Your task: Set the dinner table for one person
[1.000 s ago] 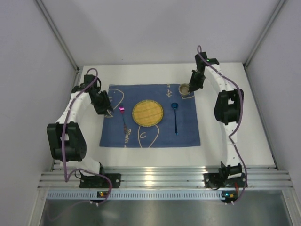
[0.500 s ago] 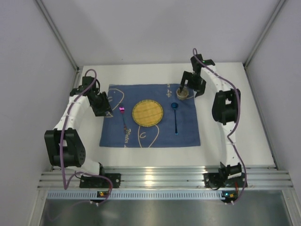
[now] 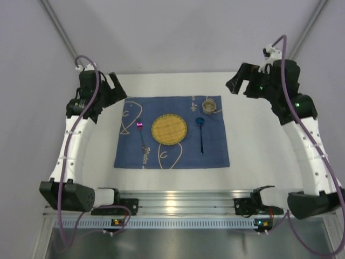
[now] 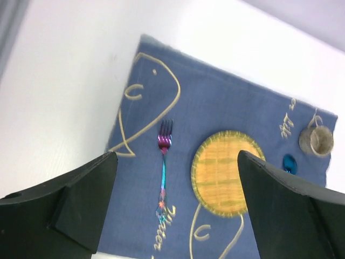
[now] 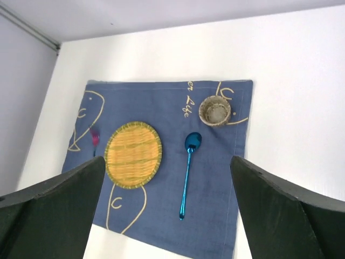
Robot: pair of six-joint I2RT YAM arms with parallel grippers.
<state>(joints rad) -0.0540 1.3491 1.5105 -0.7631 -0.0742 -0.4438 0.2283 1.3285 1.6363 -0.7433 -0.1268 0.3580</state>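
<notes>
Top external: 1 ea. fork [image 3: 142,137], spoon [image 3: 201,135], plate [image 3: 169,129], cup [image 3: 209,104].

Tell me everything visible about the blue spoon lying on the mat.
The shiny blue metallic spoon lies flat on the blue cloth mat, just right of the round woven yellow plate, not touching it. Its oval bowl points toward the small beige cup, thin straight handle toward the arm bases. Nothing grips it.
</notes>
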